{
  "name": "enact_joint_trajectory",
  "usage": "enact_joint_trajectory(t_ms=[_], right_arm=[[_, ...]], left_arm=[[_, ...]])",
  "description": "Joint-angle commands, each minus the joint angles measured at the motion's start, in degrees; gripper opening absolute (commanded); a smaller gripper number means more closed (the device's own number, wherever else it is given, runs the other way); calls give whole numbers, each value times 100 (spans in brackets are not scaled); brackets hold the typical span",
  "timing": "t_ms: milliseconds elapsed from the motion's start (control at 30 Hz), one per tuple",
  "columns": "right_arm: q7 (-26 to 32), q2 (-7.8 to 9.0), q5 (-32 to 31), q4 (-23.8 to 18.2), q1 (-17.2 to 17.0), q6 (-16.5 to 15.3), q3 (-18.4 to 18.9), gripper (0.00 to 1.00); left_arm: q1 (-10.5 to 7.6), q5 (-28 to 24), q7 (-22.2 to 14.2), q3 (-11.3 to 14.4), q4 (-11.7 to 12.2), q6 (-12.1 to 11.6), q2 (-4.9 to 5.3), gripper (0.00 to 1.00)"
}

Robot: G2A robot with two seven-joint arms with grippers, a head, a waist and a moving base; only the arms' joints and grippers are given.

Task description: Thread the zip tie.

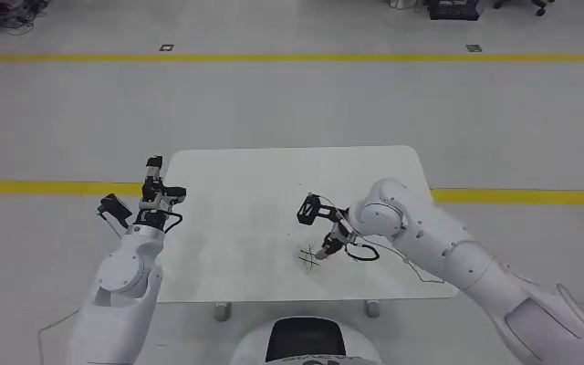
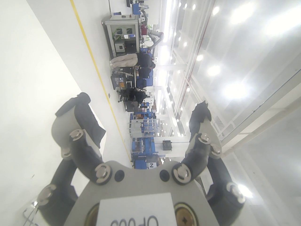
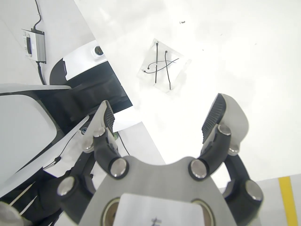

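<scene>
On the bench (image 1: 237, 182), toward its six o'clock edge, black zip ties (image 3: 162, 66) lay crossed on a clear sheet (image 3: 181, 69). The right gripper (image 3: 162, 101) hung just at their two o'clock, released and empty. At the bench's nine o'clock edge, the left gripper (image 2: 142, 102) was spread wide, grasping nothing.

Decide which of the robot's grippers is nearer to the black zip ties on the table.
Right. The right gripper, fingers open, is close by the zip ties near the front edge of the table. The left gripper is at the table's left edge, far from them.
</scene>
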Motion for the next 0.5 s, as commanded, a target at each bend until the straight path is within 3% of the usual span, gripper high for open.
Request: enact_joint_trajectory(t_ms=[0, 300, 467], right_arm=[[-46, -72, 52, 168, 146, 0, -196, 100], [-54, -74, 22, 157, 134, 0, -212, 100], [202, -242, -262, 231, 187, 127, -544, 100]], left_arm=[[0, 0, 0, 0, 0, 0, 0, 100], [0, 0, 0, 0, 0, 0, 0, 100], [0, 0, 0, 0, 0, 0, 0, 100]])
